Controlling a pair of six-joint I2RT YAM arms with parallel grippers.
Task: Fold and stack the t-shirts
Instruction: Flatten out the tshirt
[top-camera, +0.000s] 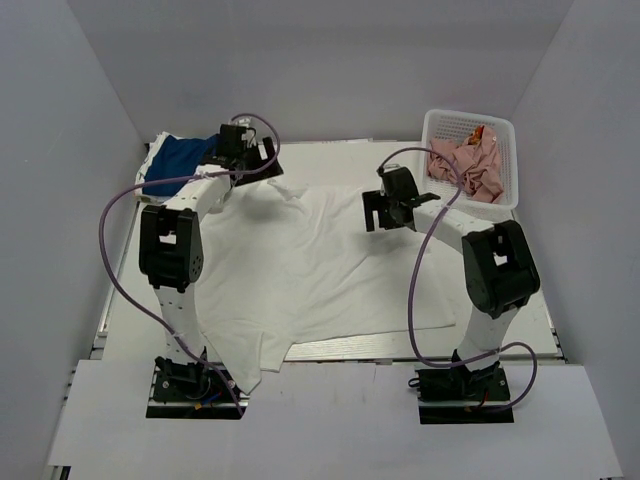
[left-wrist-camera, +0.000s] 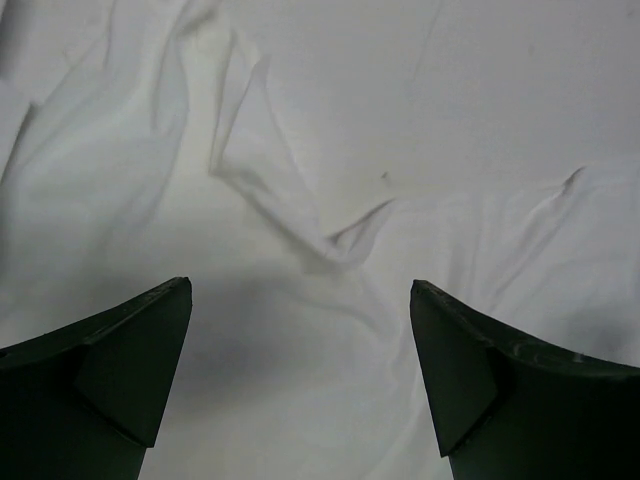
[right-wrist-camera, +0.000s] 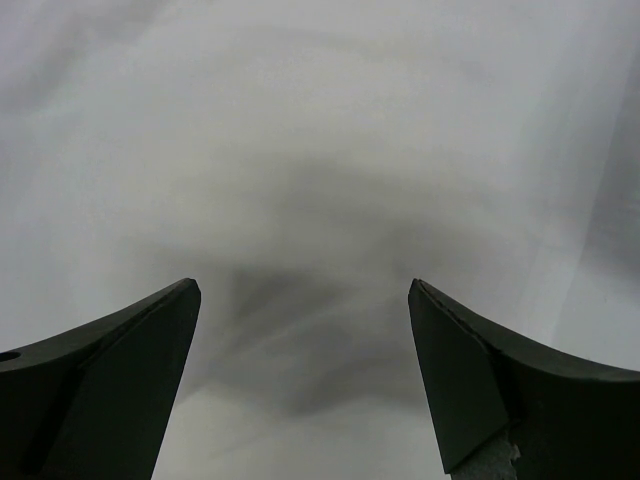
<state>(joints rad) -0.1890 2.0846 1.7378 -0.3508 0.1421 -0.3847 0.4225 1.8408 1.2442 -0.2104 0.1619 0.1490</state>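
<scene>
**Spreading stage, overhead and wrist views.** The large white t-shirt (top-camera: 310, 265) lies opened flat over the middle of the worktop (top-camera: 330, 158). Its hem reaches the near edge, and one corner hangs over that edge beside the base of the left arm (top-camera: 172, 245). A blue t-shirt (top-camera: 183, 158), already a flat rectangle, rests in the far-left corner. This spot probably serves as the stacking place, kept clear of the folding area. The mesh basket (top-camera: 470, 117) in the far-right corner holds crumpled pink cloth (top-camera: 468, 165).

The left arm reaches to the far-left part of the white shirt, just beside the blue one. Its wrist view shows the left fingers (left-wrist-camera: 110, 370) spread apart and holding nothing, poised above a raised crease (left-wrist-camera: 300, 215) in the cloth. The right arm (top-camera: 500, 265) bends inward over the far-right part of the same shirt. The right fingers (right-wrist-camera: 500, 380) are likewise apart and empty, low over smooth, blurred fabric on which they cast a shadow.

The two arms stand at matching points on either side of the garment. This placement suggests a paired pinch at the shoulders, so that the cloth can be lifted evenly. No fold is yet made in the white shirt. The rumpled left side looks likely to need smoothing first, since a pinch there may gather more than one layer.
</scene>
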